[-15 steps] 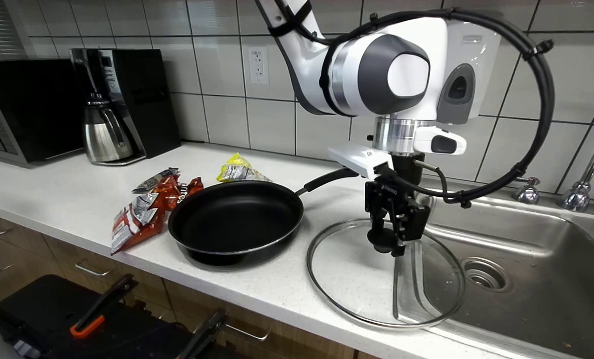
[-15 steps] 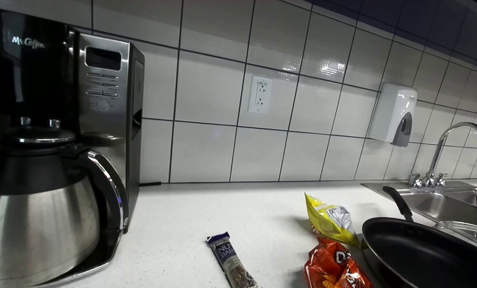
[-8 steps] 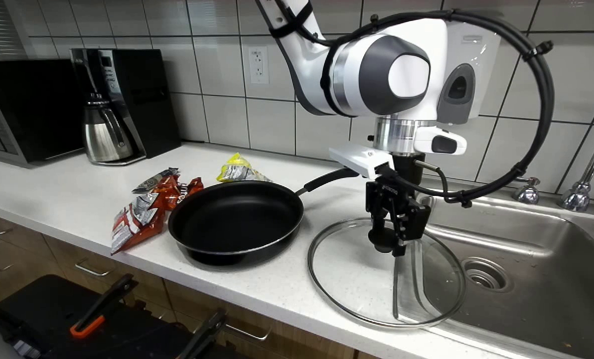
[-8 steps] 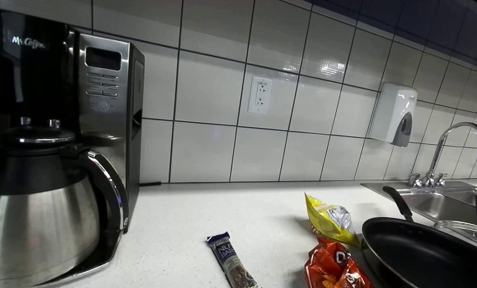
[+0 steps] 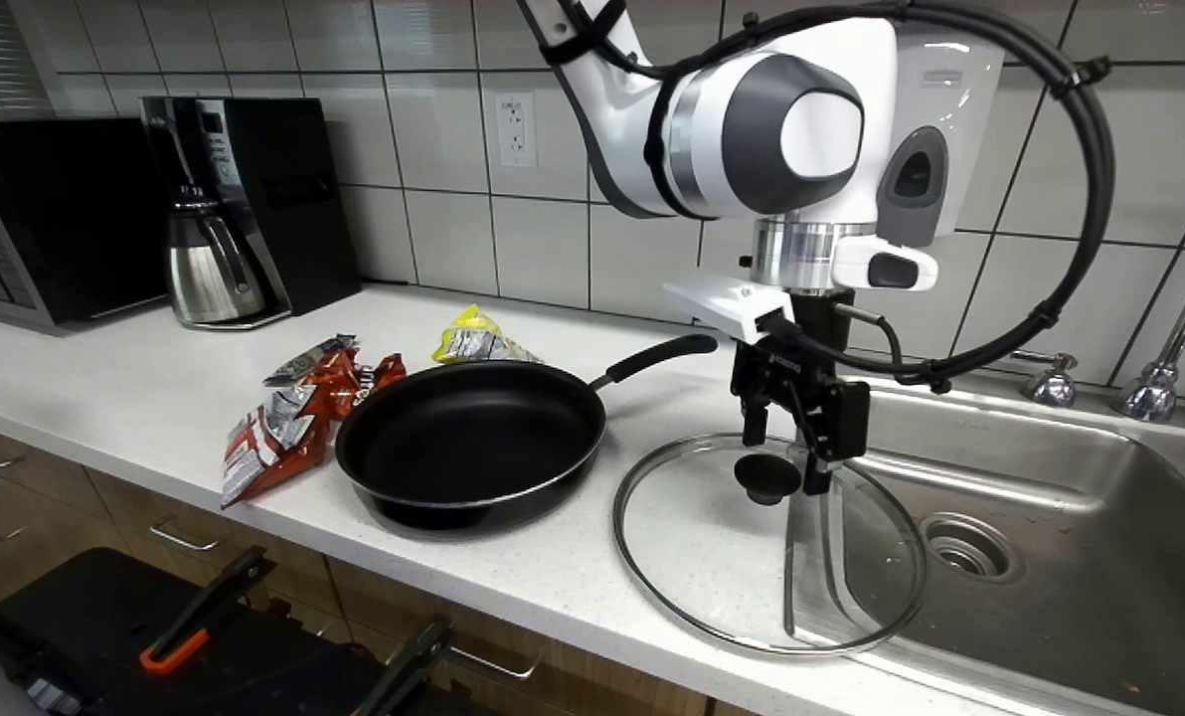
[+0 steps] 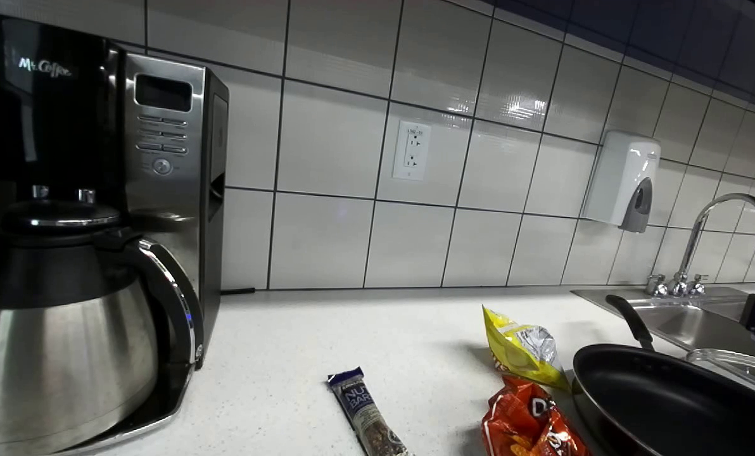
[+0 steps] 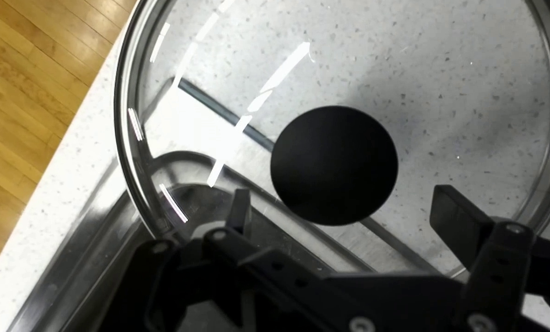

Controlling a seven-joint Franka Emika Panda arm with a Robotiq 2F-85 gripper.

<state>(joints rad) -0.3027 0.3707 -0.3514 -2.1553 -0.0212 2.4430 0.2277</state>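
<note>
Glass lid, one, with one black knob, below one gripper, its two fingers wide apart

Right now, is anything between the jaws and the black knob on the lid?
Nothing visible: in the wrist view, the jaws stand open, and the black knob of the glass lid shows whole, uncovered.

This is a kitchen, to judge by the long white counter with a steel sink set into it, a faucet at its back, a coffee maker and frying pan on it, wooden drawers beneath it and a tiled wall behind it.
</note>
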